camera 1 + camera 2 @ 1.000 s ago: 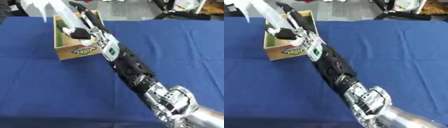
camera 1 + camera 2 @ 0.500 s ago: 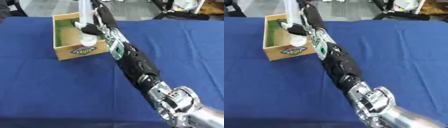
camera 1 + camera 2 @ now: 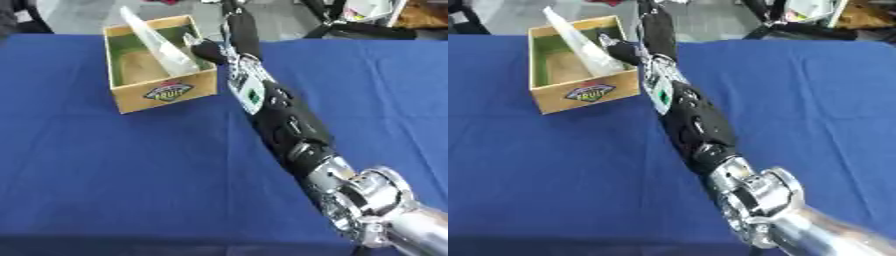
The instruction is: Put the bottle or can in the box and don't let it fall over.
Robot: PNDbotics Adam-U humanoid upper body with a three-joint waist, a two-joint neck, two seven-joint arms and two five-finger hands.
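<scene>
1. Your right hand (image 3: 213, 49) is reaching across the blue tablecloth (image 3: 105, 165) to the far left corner, where the open wooden fruit box (image 3: 166, 93) is sitting. The left hand is showing in neither view.

2. The clear plastic bottle (image 3: 162, 46) is inside the box, but it is not upright. It is leaning hard, its top end pointing up and away over the far left wall and its lower end down by the right wall, next to your hand.

3. Your hand is open and has let go of the bottle, with the thumb just over the box's right wall.

4. The step in hand looks like setting the bottle down so it stays standing. Judging from the lean, that is not finished, and letting go has left it propped on the wall.

5. Take hold of it again, then turn the wrist so the top end swings back over the base, with the base staying on the box floor.

6. Be working slowly. The bottle looks light and tall, so a small nudge from a finger could tip it again.

7. Once it is standing free of the walls, spread the fingers gently and lift the hand straight up, clear of the box rim, rather than dragging sideways past the bottle.
</scene>
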